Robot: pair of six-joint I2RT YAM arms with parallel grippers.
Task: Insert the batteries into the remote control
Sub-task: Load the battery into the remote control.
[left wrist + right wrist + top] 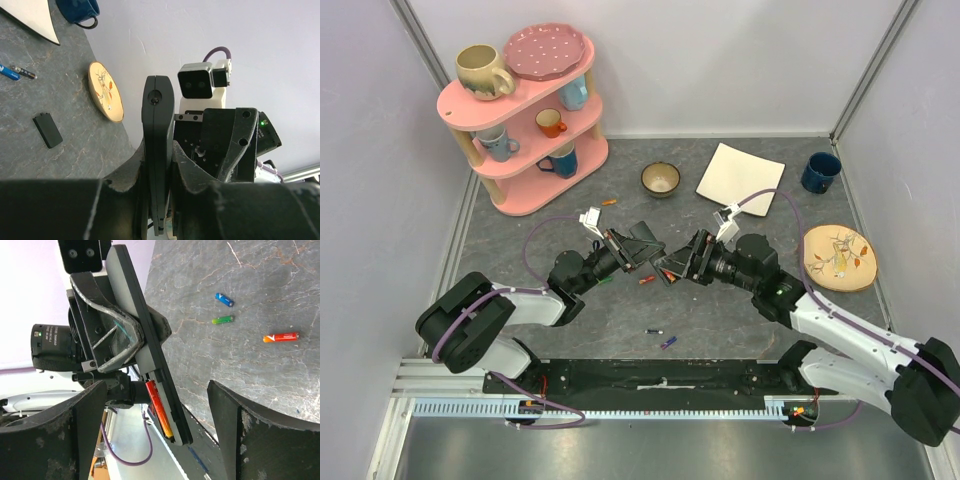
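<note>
Clamping the remote by its two flat faces, the left gripper has its jaws pressed tight on it and holds it off the counter, above the middle. The right gripper faces it from the other side with its fingers spread wide. In the right wrist view the remote lies between them with a gap on each side.

The remote's open back is turned toward the right gripper. A red battery with an orange tip sits in the slot at one end of the remote.

Loose on the counter beyond it lie a blue battery, a green battery just beside it, and an orange battery a little apart. Two more, a dark battery and a purple battery, lie close together near the near edge.

A small black cover lies flat on the counter. A painted plate sits by the right edge, and a bowl toward the far edge.
</note>
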